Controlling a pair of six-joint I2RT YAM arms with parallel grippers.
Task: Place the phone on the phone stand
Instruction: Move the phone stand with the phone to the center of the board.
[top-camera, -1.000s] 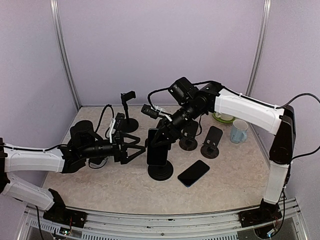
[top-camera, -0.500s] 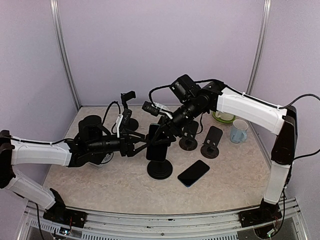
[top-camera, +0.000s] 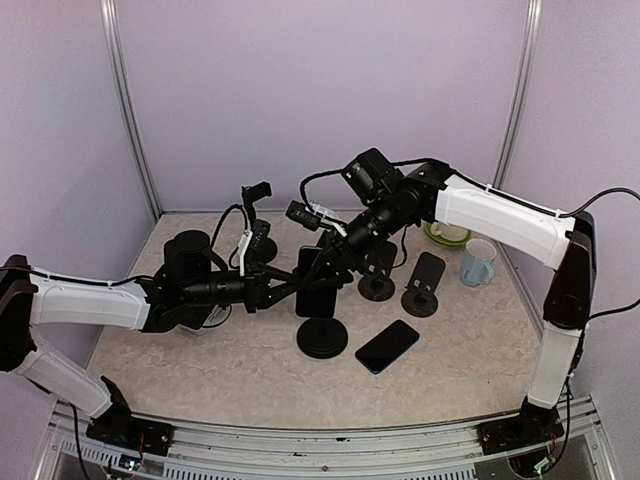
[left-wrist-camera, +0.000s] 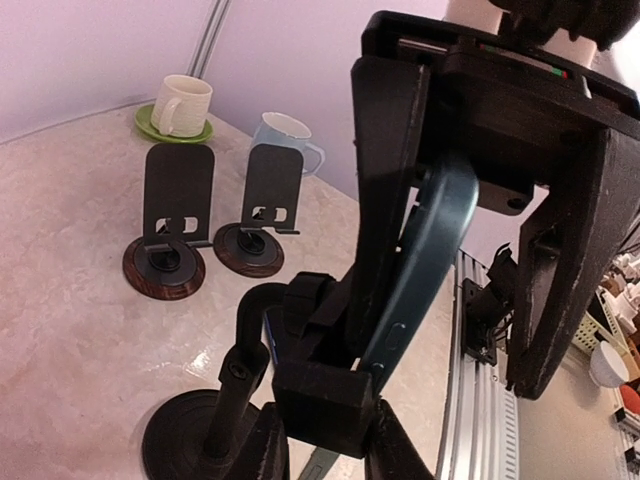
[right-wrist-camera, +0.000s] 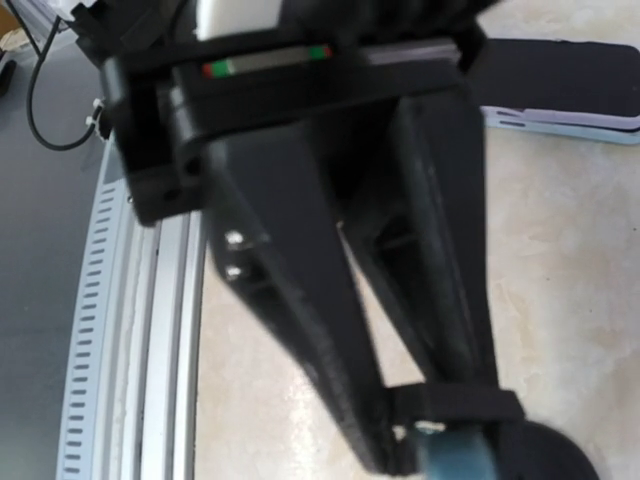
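A dark teal phone (top-camera: 316, 288) (left-wrist-camera: 425, 250) stands upright in the cradle of the black phone stand (top-camera: 322, 340), which has a round base. My left gripper (top-camera: 290, 292) (left-wrist-camera: 325, 420) comes in from the left and is shut on the phone's left edge, about halfway up. My right gripper (top-camera: 328, 268) (left-wrist-camera: 450, 360) reaches down from behind and straddles the phone's upper part. Its jaws are open: one finger (left-wrist-camera: 385, 200) lies along the phone and the other (left-wrist-camera: 560, 270) stands clear of it. In the right wrist view only the phone's teal edge (right-wrist-camera: 455, 462) shows.
A second black phone (top-camera: 387, 346) lies flat right of the stand's base. Two empty stands with brown bases (top-camera: 378, 272) (top-camera: 424, 285) sit behind it. A blue mug (top-camera: 478, 262), a cream cup on a green saucer (top-camera: 447, 234) and a tall clamp stand (top-camera: 257, 225) stand at the back.
My left gripper has moved right to the stand and closed on the phone's edge. My right gripper's jaws have widened around the phone. The phone stays upright in the stand.
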